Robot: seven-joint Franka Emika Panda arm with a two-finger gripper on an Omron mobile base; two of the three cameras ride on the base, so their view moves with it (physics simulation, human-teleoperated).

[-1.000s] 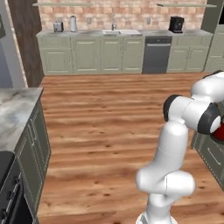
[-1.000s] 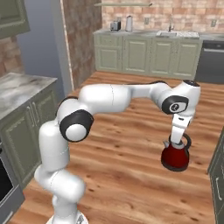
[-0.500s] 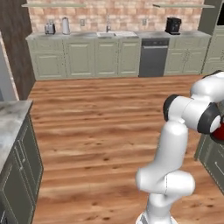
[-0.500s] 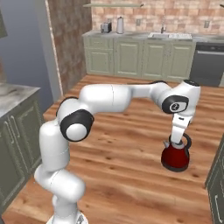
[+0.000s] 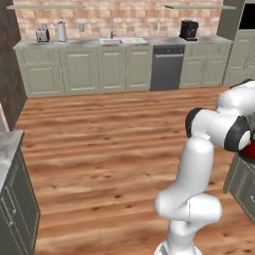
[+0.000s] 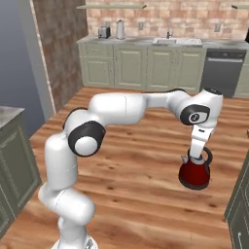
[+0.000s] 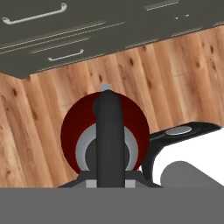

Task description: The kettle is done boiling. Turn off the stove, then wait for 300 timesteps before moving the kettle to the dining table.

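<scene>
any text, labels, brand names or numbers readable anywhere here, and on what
None can be read.
kettle: plain red body, no label or brand.
Arm joint above the tool: a small dark round mark, too small to read as letters.
dishwasher: dark front, no legible markings.
toaster and coffee machine on the back counter: too small and blurred to show any text.

Wood plank floor [image 5: 99,144]; sage-green base cabinets [image 5: 84,69] under brick backsplash [image 5: 129,17]; steel dishwasher [image 5: 167,67]; sink [image 5: 121,41].

Red kettle [image 6: 195,173], upright, hanging above floor
</scene>
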